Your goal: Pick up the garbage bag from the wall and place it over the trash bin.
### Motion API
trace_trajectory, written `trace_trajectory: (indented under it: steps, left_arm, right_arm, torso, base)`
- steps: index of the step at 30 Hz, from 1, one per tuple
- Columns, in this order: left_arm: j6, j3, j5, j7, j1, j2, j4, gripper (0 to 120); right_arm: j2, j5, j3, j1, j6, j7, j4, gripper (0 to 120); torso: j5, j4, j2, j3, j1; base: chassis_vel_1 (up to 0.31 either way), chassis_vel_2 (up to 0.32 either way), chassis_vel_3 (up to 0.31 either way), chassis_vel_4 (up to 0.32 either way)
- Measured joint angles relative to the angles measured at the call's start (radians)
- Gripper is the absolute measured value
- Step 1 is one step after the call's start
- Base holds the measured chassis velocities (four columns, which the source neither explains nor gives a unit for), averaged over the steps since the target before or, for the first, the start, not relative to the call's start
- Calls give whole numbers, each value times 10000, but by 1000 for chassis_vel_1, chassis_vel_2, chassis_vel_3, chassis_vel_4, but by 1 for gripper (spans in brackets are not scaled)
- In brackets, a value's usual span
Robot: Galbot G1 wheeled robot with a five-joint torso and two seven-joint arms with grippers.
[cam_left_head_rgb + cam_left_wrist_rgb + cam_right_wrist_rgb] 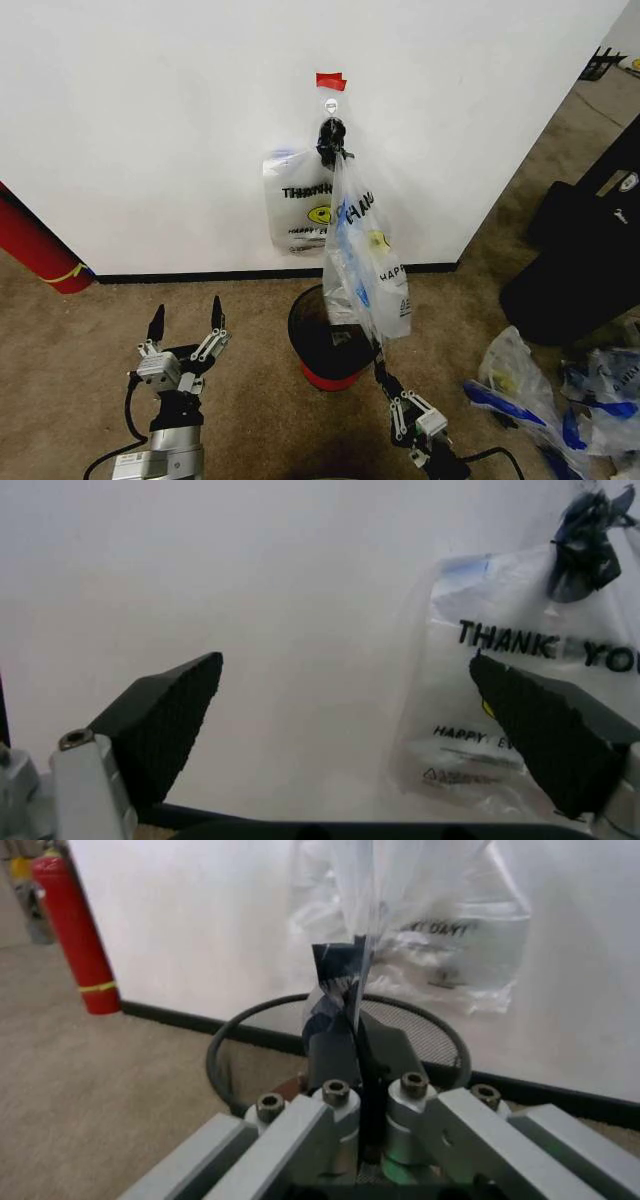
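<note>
a: nearest first. right gripper (382, 372) sits low over the carpet, just in front of the trash bin (312, 335). jaws clamped on the bottom edge of the garbage bag (365, 262).

b: and the left gripper (186, 322)?

a: off to the left, jaws spread wide, holding nothing, facing the wall (150, 130).

b: where does the bag hang?

a: stretched from the hook (331, 105) down and forward above the bin; handles look still looped up there. a second bag (297, 205) lies flat on the wall behind.

b: advice for the step?

a: my judgement: the handles need lifting clear, not a downward tug; thin film may tear. keep the pinch firm, and mind the second bag doesn't come too.
</note>
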Motion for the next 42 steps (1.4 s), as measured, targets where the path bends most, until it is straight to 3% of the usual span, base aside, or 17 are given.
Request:
trace_trajectory:
  steps: [10, 16, 20, 24, 30, 34, 38, 40, 42]
  left_arm:
    - [446, 338, -92, -113, -299, 403, -176, 98]
    - [1454, 792, -984, -178, -841, 1427, -839, 98]
    - [2083, 1035, -1886, -233, -1398, 2002, -1093, 98]
    - [2903, 1240, -3276, -431, -2146, 2644, -1393, 98]
    - [4050, 1699, -4980, -687, -3342, 3577, -1673, 97]
    - [4660, 1952, -6045, -710, -3763, 4230, -1932, 96]
    - [5220, 2829, -7762, -833, -5270, 4959, -1906, 96]
    - [5268, 3583, -8476, -920, -6614, 5157, -1587, 95]
    - [5289, 3795, -8602, -949, -6982, 5183, -1478, 95]
  right_arm:
    - [-80, 2572, 159, 1899, -2098, 762, 1490, 0]
    - [-214, 5033, 367, 3296, -3477, 1542, 1736, 0]
    - [-148, 5717, 410, 3659, -3800, 1842, 1566, 0]
    - [-192, 5788, 329, 4019, -3925, 2049, 1045, 0]
    - [-232, 5209, 269, 4135, -3861, 2097, 693, 0]
    - [-270, 4893, 2, 4389, -3837, 2066, 518, 0]
    - [-271, 4692, -42, 4454, -3814, 2007, 455, 0]
    - [-263, 4658, -4, 4443, -3804, 1982, 448, 0]
    - [-257, 4647, 12, 4434, -3799, 1976, 448, 0]
  torso:
    - [-1, 4, -1, 1, 0]
    - [1, 4, -1, 1, 0]
    - [-1, 1, -1, 1, 1]
    - [1, 7, 0, 2, 1]
    - [-2, -6, 0, 0, 1]
    - [0, 10, -1, 1, 1]
    - [0, 1, -1, 1, 1]
    - [-1, 0, -1, 1, 1]
    - [-1, -2, -1, 1, 1]
  base:
    - [0, 0, 0, 0]
    - [0, 0, 0, 0]
    - [0, 0, 0, 0]
    - [0, 0, 0, 0]
    - [0, 0, 0, 0]
    - [0, 0, 0, 0]
    - [0, 0, 0, 0]
    - [0, 0, 0, 0]
    - [0, 0, 0, 0]
